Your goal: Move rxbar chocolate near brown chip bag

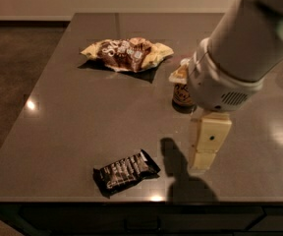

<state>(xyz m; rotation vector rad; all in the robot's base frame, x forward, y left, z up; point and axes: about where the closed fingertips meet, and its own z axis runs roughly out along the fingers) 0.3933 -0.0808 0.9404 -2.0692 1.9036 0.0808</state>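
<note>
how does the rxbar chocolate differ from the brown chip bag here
Size: the rxbar chocolate is small and slim; the brown chip bag is far wider.
Look: the bar is glossy black with white lettering; the bag is brown with pale yellow ends and crumpled.
Place: the bar lies near the table's front edge, the bag at the far side.
Both lie flat on the table. The gripper hangs over the table beside the bar, touching neither.
</note>
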